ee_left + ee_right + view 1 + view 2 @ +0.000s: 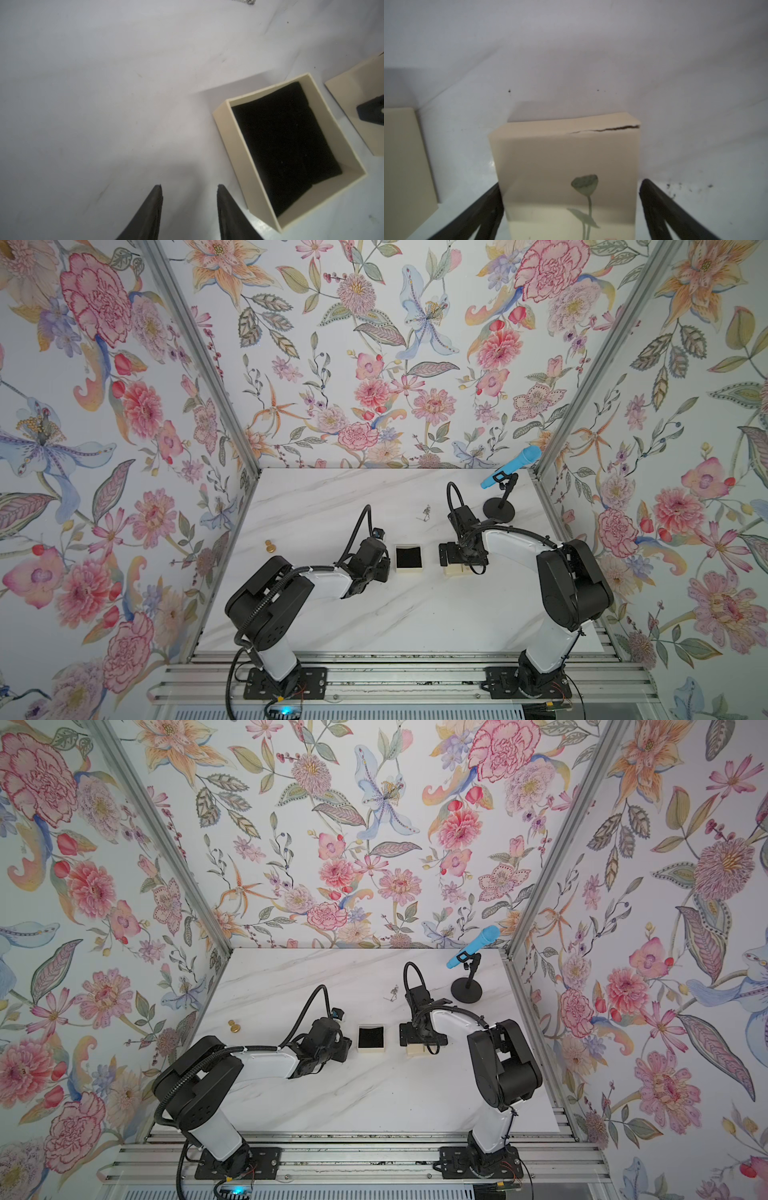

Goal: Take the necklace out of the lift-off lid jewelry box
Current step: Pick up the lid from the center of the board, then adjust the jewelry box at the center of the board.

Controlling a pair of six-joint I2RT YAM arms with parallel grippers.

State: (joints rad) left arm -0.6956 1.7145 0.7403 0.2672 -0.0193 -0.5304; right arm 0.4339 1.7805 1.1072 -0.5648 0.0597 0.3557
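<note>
The box base [408, 571] sits open on the table [374, 614], with only black foam showing inside. The necklace [426, 513] is out of it. It lies in a small heap on the bare table beyond the base, towards the back wall and a touch to the right, well apart from it in both top views.

The lid [564, 155] rests flower side up just to the right of the base. The right gripper [570, 182] hangs over it, its fingers [654, 203] spread wide so they straddle the lid. A sliver of table shows between one finger and the lid's side.

The left gripper [189, 186] hovers just left of the base. Its fingers [153, 207] are partly apart, with nothing between them but table.

Far to the left of the base stands a small gold knob [270, 546]. Beyond the base and off to the right, a blue microphone [512, 466] sits on its stand.
</note>
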